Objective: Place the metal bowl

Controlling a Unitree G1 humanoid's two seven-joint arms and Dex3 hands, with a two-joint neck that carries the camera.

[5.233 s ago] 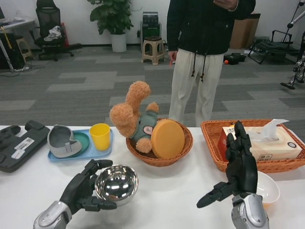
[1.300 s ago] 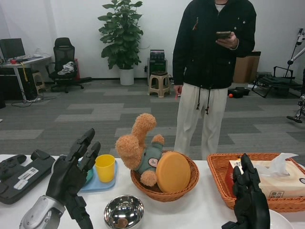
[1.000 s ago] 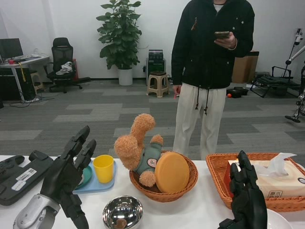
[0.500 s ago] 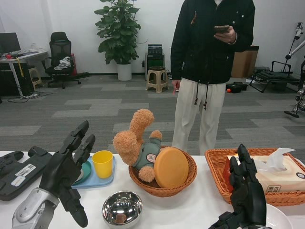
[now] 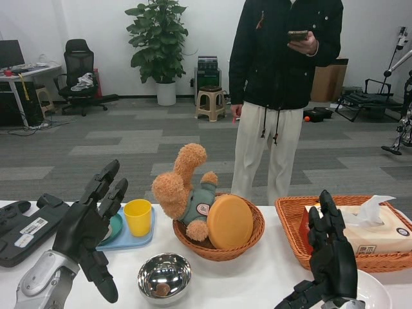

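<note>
The white table (image 5: 257, 283) stands in a large office room, with grey carpet beyond it and a person (image 5: 278, 84) standing just behind the far edge. I see the metal bowl (image 5: 165, 278) upright on the table near the front edge, in front of the round wicker basket (image 5: 241, 241) holding a plush toy (image 5: 183, 190) and a yellow disc (image 5: 229, 221). The left hand (image 5: 87, 232) is raised beside the bowl, fingers spread, holding nothing and not touching it. The right hand (image 5: 329, 261) is upright at the far side, fingers extended, also empty, in front of the rectangular basket (image 5: 290, 225) with the tissue box (image 5: 376, 235).

My judgement of the bowl: rigid, thin-walled, probably light, with a polished surface that will slip under the fingers. I would take it at the rim, or cup the outer wall from the side. A small brownish patch shows inside; I cannot tell whether it is an object or a reflection.
</note>
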